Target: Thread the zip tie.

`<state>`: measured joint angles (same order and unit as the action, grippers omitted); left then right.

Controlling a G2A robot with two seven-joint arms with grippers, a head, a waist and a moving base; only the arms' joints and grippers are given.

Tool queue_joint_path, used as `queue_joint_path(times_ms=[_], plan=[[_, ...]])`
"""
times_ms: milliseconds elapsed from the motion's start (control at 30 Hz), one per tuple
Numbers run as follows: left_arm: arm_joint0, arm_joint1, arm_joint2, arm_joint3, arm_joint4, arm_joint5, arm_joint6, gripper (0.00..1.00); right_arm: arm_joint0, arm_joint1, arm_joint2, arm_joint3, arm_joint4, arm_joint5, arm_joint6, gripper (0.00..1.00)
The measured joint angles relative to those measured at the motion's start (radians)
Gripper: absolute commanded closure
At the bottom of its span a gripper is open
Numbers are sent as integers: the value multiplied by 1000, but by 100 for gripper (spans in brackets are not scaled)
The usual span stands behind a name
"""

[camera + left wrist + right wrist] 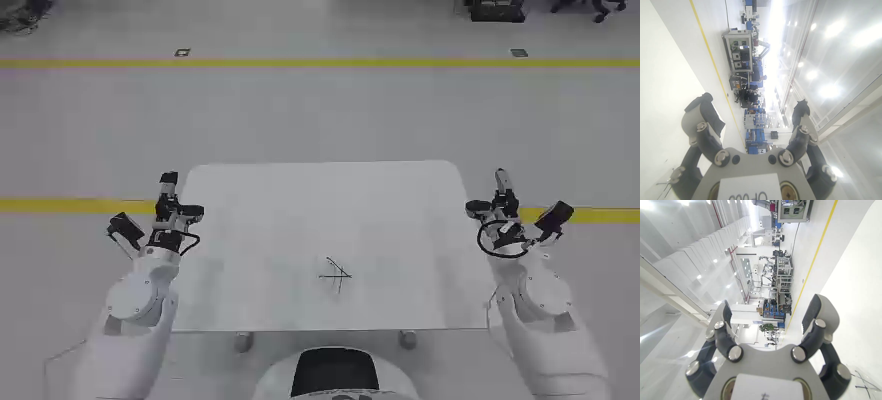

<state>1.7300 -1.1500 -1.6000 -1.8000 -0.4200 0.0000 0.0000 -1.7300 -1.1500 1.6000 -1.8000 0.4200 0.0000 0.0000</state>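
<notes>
Left claw (pixel 753 100) spread at nine o'clock, just off the table (pixel 300 210) edge. Right claw (pixel 770 300) spread likewise at three o'clock. Zip ties (pixel 336 273) crossed near six o'clock.

White arms (pixel 140 300) bear a left pincer (pixel 753 101) and right pincer (pixel 770 300) with grey plates (pixel 753 166), black fingers (pixel 710 117), silver screws (pixel 721 158).

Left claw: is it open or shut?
Open. The left claw has its fingers wide apart in the wrist view, nothing held between them.

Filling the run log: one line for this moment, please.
zip ties: on table, unheld | left gripper: open, empty, beside table | right gripper: open, empty, beside table
</notes>
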Motion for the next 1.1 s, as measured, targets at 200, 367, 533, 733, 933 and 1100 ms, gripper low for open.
queue_joint_path(times_ms=[200,367,533,733,933,1100], plan=[[0,0,0,0,0,0,0,0,24,10,-31,-9,-130,13,153,0],[0,0,0,0,0,0,0,0,36,15,-51,-8,-181,12,308,0],[0,0,0,0,0,0,0,0,36,15,-50,-7,-178,11,296,0],[0,0,0,0,0,0,0,0,84,23,-59,10,-248,0,365,0],[0,0,0,0,0,0,0,0,222,40,-103,93,-421,1,626,0],[0,0,0,0,0,0,0,0,306,50,-161,174,-542,-41,796,0]])
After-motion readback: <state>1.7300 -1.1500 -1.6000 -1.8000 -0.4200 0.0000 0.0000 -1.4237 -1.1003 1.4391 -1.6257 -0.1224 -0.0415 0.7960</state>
